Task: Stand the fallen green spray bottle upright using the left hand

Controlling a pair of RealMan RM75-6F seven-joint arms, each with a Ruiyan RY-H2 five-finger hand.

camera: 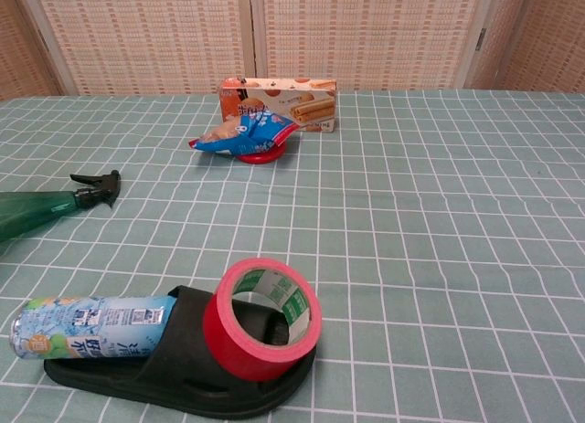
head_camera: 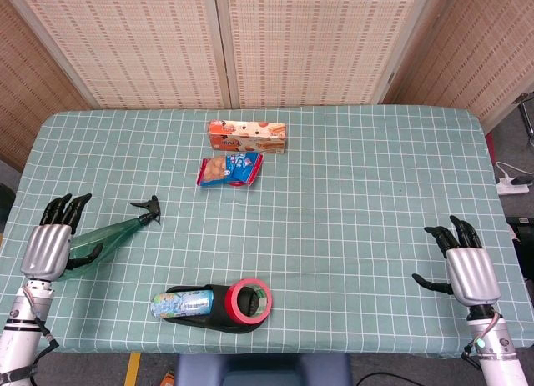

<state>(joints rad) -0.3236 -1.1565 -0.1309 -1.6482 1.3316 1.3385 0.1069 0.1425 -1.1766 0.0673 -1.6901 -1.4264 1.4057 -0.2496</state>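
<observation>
The green spray bottle (head_camera: 113, 234) lies on its side at the left of the checked table, its black nozzle (head_camera: 148, 209) pointing to the far right. In the chest view the bottle (camera: 37, 211) runs off the left edge. My left hand (head_camera: 54, 243) sits at the bottle's base end with its fingers spread and stretched away from me. Its thumb reaches over the bottle's body, and I see no grip closed on it. My right hand (head_camera: 465, 265) rests near the table's right front corner, fingers apart and empty. Neither hand shows in the chest view.
A cookie box (head_camera: 248, 136) and a blue snack bag (head_camera: 229, 169) lie at the back middle. Near the front edge a black slipper (camera: 174, 368) carries a red tape roll (camera: 265, 318) and a drink can (camera: 91, 325).
</observation>
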